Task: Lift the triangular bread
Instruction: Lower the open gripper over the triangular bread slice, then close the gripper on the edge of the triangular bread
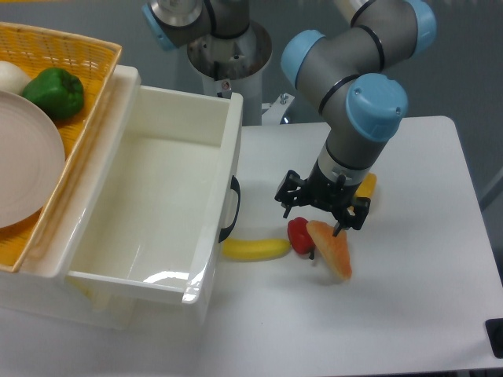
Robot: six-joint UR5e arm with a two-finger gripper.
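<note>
A woven yellow basket [86, 59] holding a green pepper [55, 92] and a pale round plate [27, 161] is seen at far left, beside a white rectangular plastic bin [157, 204]. A yellow banana [255, 250] is laid on the white table [409, 314], touching a small round red item [299, 234]. The orange-tan triangular bread [332, 250] lies on the table below the open black two-finger gripper [322, 222] and appears tilted.

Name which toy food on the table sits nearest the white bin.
The yellow banana: its end almost meets the white bin; the round red item and triangular bread lie farther right.
</note>
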